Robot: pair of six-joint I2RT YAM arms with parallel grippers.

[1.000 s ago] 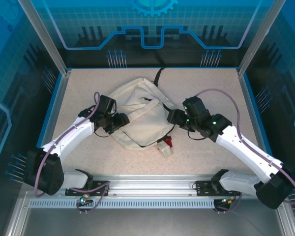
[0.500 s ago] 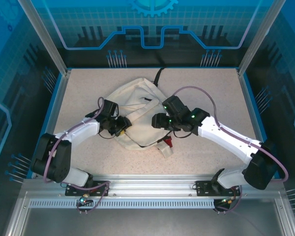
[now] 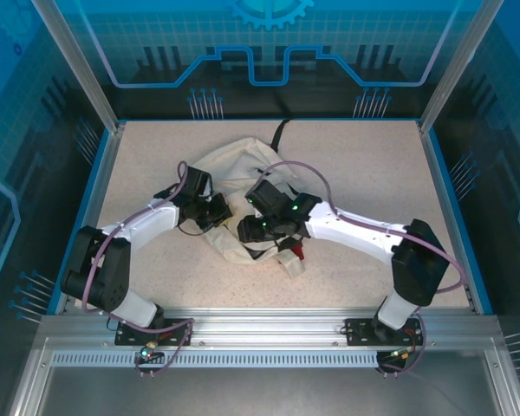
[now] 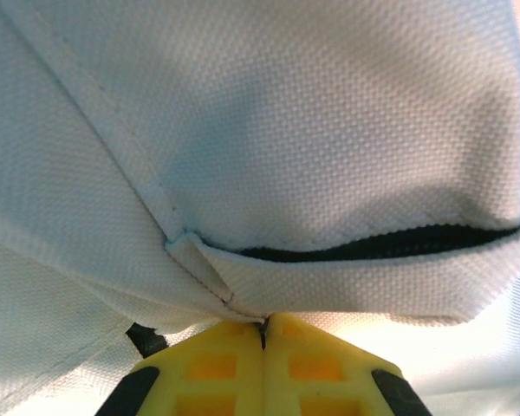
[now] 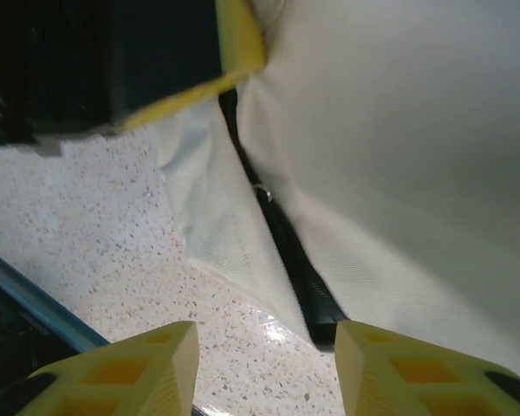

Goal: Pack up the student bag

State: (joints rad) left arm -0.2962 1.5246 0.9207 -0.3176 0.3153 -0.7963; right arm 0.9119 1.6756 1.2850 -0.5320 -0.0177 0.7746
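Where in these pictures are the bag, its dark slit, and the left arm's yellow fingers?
student bag (image 3: 238, 165): top view, upper cream fabric.
dark slit (image 4: 390, 245): left wrist view, middle of the black gap.
left fingers (image 4: 212, 364): left wrist view, face of one yellow finger.

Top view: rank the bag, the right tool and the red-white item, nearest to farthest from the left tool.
1. Bag, pinched in the left tool.
2. Right tool, just to its right.
3. Red-white item, farther right, at the bag's near edge.

White-and-black arms (image 3: 355, 231), purple cables (image 3: 305, 165), green LEDs (image 3: 292, 208), yellow jaws.
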